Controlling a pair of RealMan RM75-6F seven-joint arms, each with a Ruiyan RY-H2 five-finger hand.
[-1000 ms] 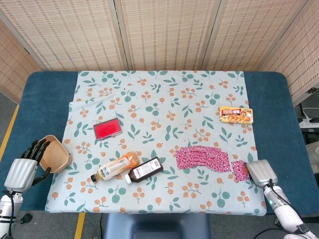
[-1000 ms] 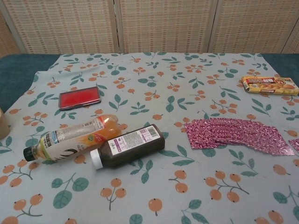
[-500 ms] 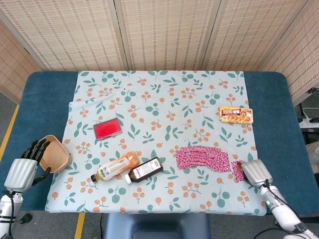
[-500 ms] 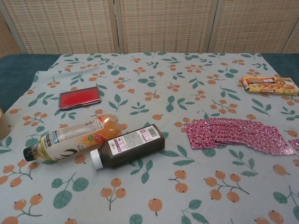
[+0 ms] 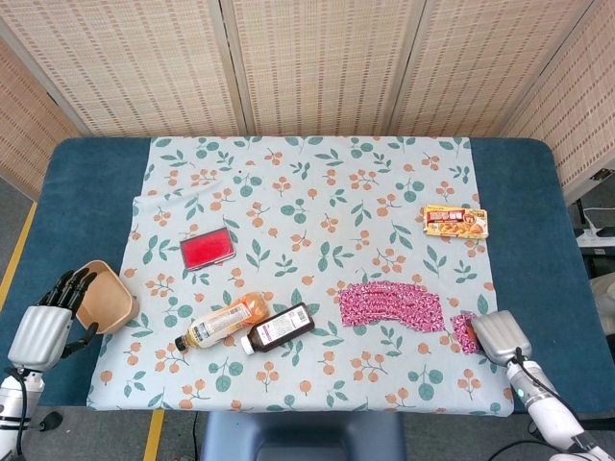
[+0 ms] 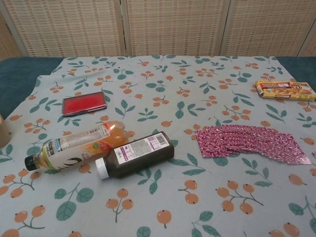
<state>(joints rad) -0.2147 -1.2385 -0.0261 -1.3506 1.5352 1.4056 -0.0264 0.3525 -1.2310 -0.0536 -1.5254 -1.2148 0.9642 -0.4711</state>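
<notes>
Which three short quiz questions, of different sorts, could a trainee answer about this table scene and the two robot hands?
1. True or false: the dark brown bottle stands upright on the floral cloth.
2. Multiple choice: what is the left robot hand nearest to? A) the red case B) the tan bowl C) the snack box
3. Fill in: the small pink packet by the right robot hand lies just to the ____ of the large pink packet strip in the head view.

Key
1. False: it lies on its side beside the orange drink bottle.
2. B
3. right
</notes>
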